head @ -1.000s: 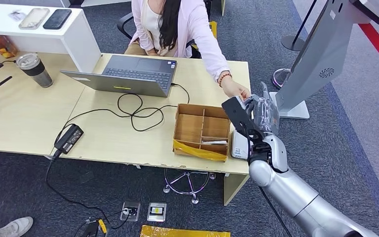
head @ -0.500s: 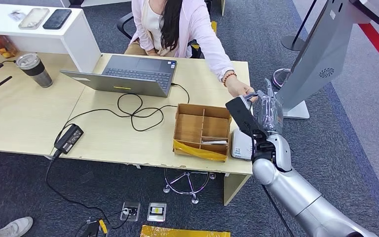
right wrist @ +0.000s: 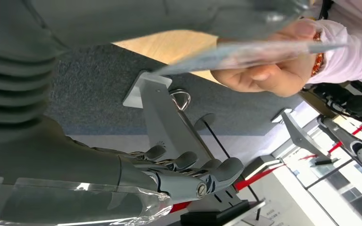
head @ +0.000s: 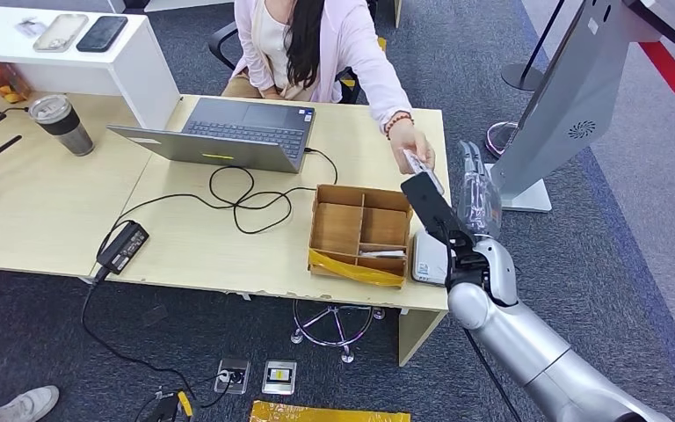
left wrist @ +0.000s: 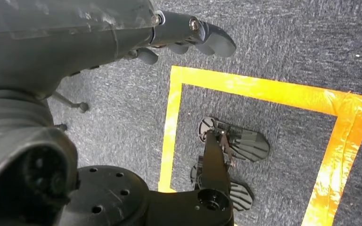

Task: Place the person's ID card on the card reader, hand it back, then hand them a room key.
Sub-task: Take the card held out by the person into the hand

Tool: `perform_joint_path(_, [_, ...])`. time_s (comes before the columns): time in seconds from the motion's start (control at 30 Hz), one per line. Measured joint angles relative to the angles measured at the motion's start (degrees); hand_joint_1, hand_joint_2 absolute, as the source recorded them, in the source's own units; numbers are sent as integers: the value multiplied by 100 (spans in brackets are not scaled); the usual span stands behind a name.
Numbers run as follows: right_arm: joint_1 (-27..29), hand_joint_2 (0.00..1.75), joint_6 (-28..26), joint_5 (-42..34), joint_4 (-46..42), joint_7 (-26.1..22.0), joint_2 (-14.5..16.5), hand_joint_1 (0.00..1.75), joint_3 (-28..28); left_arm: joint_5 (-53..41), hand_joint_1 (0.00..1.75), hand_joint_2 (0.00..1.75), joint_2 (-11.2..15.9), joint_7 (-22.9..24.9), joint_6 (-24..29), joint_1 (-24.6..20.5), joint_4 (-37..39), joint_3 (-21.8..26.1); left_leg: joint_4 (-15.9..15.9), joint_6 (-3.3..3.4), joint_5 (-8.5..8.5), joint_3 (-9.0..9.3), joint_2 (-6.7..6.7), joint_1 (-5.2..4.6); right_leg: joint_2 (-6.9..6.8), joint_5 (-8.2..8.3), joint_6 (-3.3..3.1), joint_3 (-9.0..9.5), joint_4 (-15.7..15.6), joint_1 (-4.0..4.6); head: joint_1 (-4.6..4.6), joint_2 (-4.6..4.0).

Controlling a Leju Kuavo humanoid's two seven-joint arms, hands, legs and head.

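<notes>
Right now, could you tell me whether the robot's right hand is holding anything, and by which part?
Nothing: the right hand is open beside the desk. The ID card is in the person's hand, pinched at one end.

Head view: bright, even overhead lighting with no hard shadows; a soft, faint shadow lies under the desk edge toward 6 o'clock. Focus is sharp across the frame, with mild wide-angle bending of straight lines toward the edges. Left wrist view: evenly lit carpet, crisp; the left hand at 10 o'clock is close and slightly soft, its clear cover showing dull glare. Right wrist view: the right hand is dim in the foreground; the card at 1 o'clock is blurred; bright, washed-out background at 4 o'clock.
</notes>
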Motion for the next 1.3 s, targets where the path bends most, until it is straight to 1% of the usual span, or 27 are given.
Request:
perform_joint_path(0.07, [-1, 175, 46, -44, -17, 39, 0, 0, 21, 3, 0, 0, 1, 1, -3, 0, 1, -14, 0, 0, 0, 0, 0, 0, 0, 0, 0, 0, 0, 0, 0, 0])
perform_joint_path(0.63, [-62, 175, 16, -217, -35, 275, 0, 0, 308, 57, 0, 0, -1, 6, 8, -1, 1, -28, 0, 0, 0, 0, 0, 0, 0, 0, 0, 0, 0, 0, -1, 0])
perform_joint_path(1.1, [-122, 175, -39, -540, -193, 294, -13, 0, 532, 68, 0, 0, 4, 6, 10, -2, -1, -170, 0, 0, 0, 0, 0, 0, 1, 0, 0, 0, 0, 0, -1, 0])
perform_joint_path(1.3, [-156, 175, -67, -548, -352, 294, -15, 0, 550, 113, 0, 0, 32, 6, 2, -2, -2, -261, 0, 0, 0, 1, 0, 0, 1, 0, 0, -1, 0, 0, 0, 0])
